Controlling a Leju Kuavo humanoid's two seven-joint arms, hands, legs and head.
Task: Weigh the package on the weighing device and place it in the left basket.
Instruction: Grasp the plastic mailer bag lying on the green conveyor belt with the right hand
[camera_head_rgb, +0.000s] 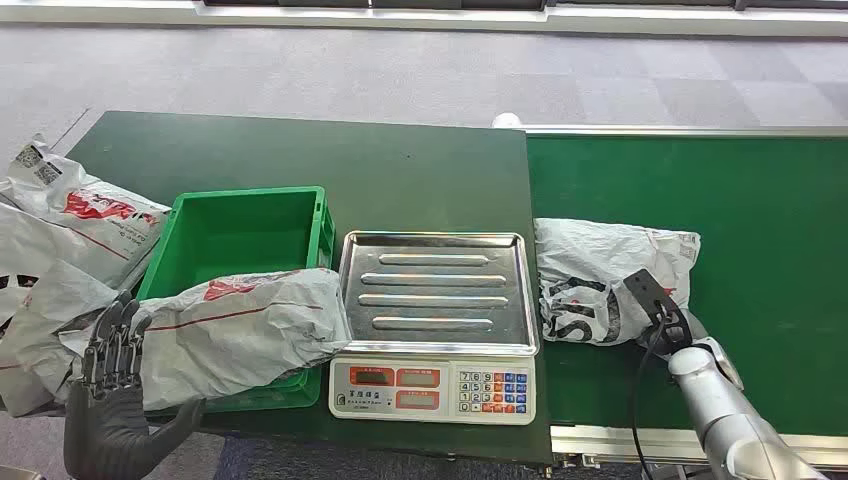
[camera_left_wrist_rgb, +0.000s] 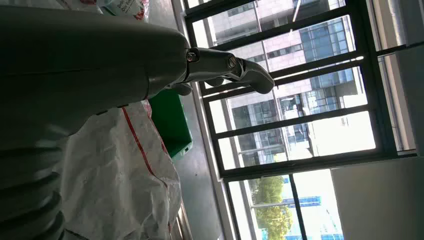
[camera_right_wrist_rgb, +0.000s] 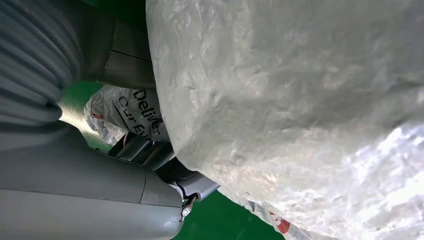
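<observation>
While one package (camera_head_rgb: 235, 330) lies across green basket (camera_head_rgb: 245, 230) rim, left robot hand (camera_head_rgb: 110, 400) open, empty; right robot hand (camera_head_rgb: 672, 325) against next package (camera_head_rgb: 600, 280) on belt, grip unclear. Next: lift onto scale (camera_head_rgb: 435, 290).

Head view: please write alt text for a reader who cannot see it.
A grey package lies across the front of a green basket, with the robot's left hand against its near end. Right of the basket stands a scale with a bare steel tray, and farther right the right hand rests at another grey package on the green belt.
</observation>
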